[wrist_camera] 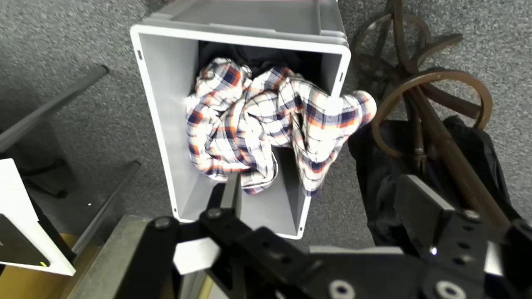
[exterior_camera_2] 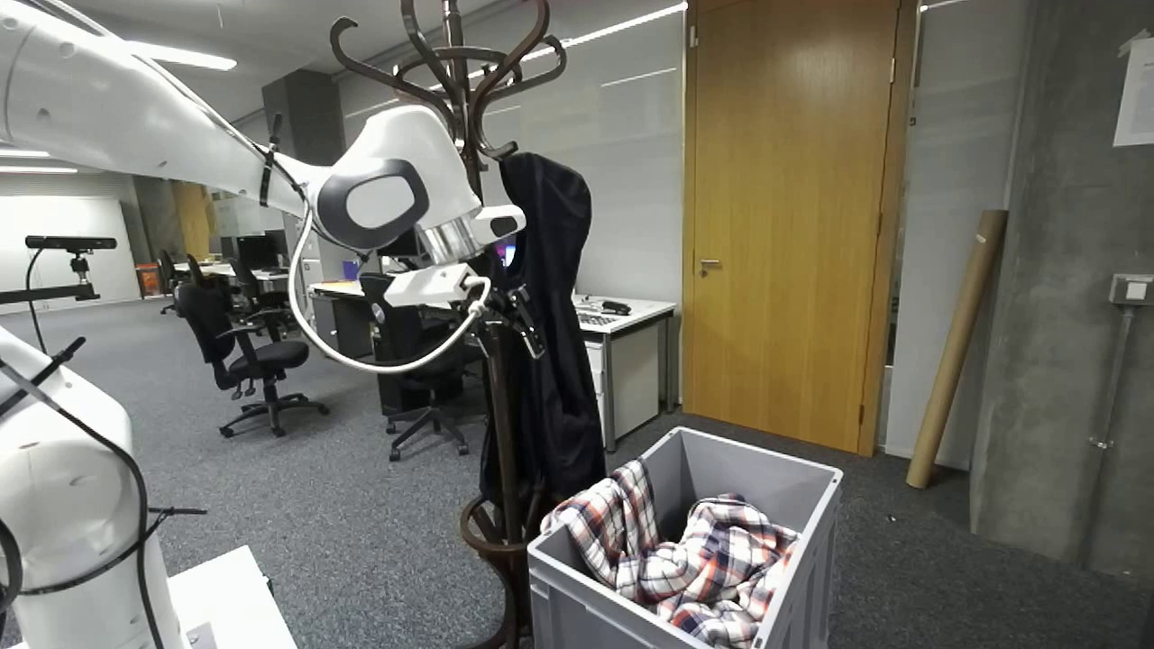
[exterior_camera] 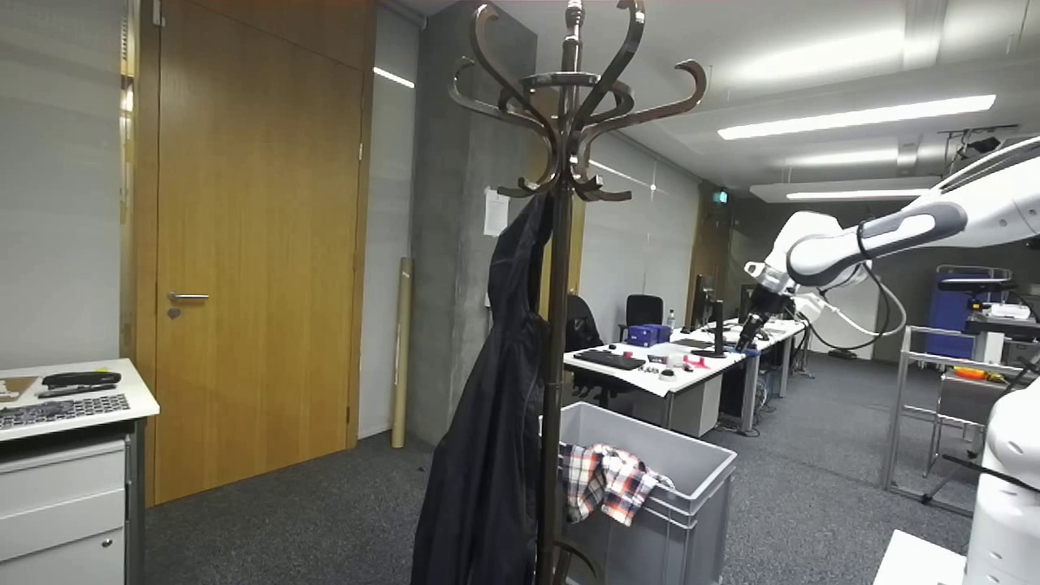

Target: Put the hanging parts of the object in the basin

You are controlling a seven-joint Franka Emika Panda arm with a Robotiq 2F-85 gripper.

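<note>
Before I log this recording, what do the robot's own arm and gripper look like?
The arm is white and rounded, with a dark grey oval ring and a silver metal band. A loop of white cable and a black tie also show on it. The gripper is black, with flat grey pads and round fasteners. I can make out no lettering.
</note>
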